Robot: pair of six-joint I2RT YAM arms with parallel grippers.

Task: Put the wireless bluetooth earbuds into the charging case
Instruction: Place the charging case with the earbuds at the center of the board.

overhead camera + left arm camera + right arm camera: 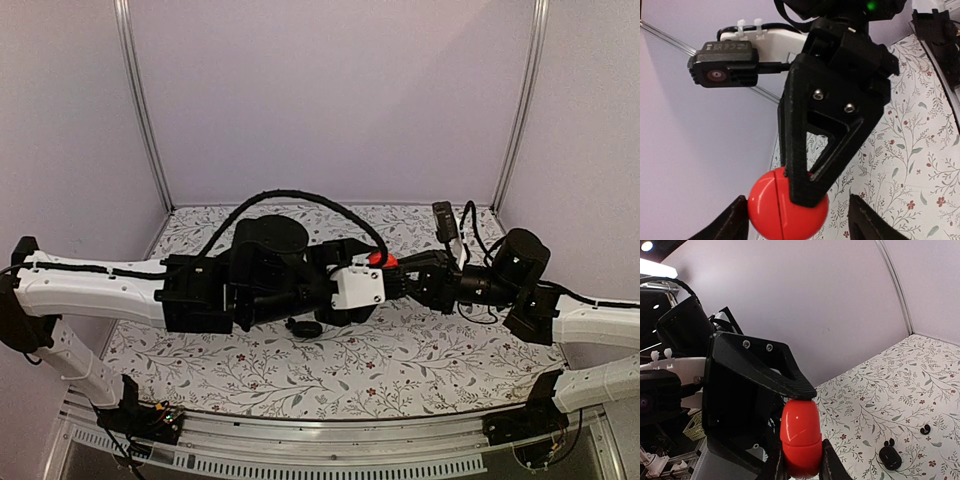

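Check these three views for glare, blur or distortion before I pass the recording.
Top external: even light, but the black arm ends merge into one dark mass. Left wrist: glossy red round object sharp, its seam clear, little glare. Right wrist: lamp flare top left, white highlight on the red object; small black oval case readable.

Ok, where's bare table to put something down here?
Bare: the near strip of table between the charging case and the front rail; also the far strip by the back wall. Crowded: the centre, where the right fingers grip the red disc and the left fingers flank it.
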